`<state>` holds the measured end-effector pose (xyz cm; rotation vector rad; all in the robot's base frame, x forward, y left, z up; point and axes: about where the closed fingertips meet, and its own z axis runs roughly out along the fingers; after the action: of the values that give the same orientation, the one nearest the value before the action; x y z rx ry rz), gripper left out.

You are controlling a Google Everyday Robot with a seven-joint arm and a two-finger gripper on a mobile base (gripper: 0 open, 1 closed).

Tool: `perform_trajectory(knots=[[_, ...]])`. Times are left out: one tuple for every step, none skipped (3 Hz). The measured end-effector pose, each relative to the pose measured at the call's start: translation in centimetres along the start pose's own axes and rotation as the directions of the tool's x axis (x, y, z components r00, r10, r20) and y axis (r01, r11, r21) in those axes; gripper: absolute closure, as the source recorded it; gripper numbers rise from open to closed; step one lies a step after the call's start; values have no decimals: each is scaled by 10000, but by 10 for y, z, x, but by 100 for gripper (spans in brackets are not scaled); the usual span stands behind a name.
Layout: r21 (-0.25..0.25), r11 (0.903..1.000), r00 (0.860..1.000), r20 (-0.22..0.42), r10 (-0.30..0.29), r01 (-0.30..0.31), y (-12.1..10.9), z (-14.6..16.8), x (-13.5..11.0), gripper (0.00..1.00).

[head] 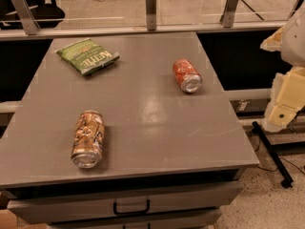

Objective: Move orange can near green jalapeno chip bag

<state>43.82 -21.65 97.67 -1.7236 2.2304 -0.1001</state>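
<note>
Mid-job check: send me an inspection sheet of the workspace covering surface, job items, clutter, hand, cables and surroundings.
Surface: flat grey tabletop, slight sheen, no spills seen.
Job's things: slim golden-orange mottled drink can lying on its side at front left, silver lid toward the front edge; flat crinkly green chip bag with white label band at back left, well apart from it.
Clutter: shorter red-orange can with white marks on its side, right of centre.
Hand: cream-coloured hand beyond the table's right edge, touching nothing.
Cables: thin dark cable on the floor, lower right.
Surroundings: drawer with black handle below; glass barrier with metal posts behind.
</note>
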Motion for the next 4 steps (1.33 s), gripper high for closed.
perform_trajectory(knots=[[2, 10000, 10000, 2, -2, 2, 0, 0, 0, 0], [-29, 9995, 9992, 252, -316, 317, -1, 2, -9, 0], [-444, 9951, 9900, 1144, -826, 882, 8, 30, -64, 0], [-991, 9925, 9803, 1909, -509, 709, 27, 60, -130, 0]])
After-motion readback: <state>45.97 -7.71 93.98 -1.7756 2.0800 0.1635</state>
